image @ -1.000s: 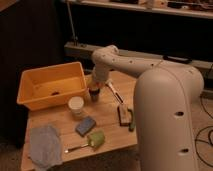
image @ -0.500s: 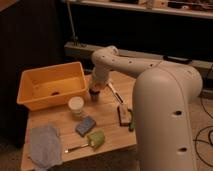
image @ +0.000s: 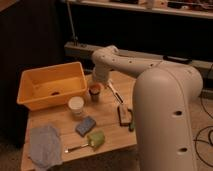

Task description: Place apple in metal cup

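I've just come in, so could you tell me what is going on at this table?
The robot's arm reaches over the wooden table, its hand directly above the metal cup, beside the orange bin. The apple shows as orange-red at the cup's mouth. A white cup stands nearby.

Robot arm (image: 150, 75): all off-white, smooth glossy shell, fat rounded segments. Nearest segment huge, barrel-like, fills right side of view, two small dark round screw holes down its flank. Next link slimmer, tube-shaped, row of small dark dots along top. Bulbous rounded joint at far end, shell turning downward into short cylindrical wrist. Gripper (image: 95, 86) at wrist's lower end, over wooden table beside yellow bin; darker than shell, detail lost in shadow. No cables showing on arm.
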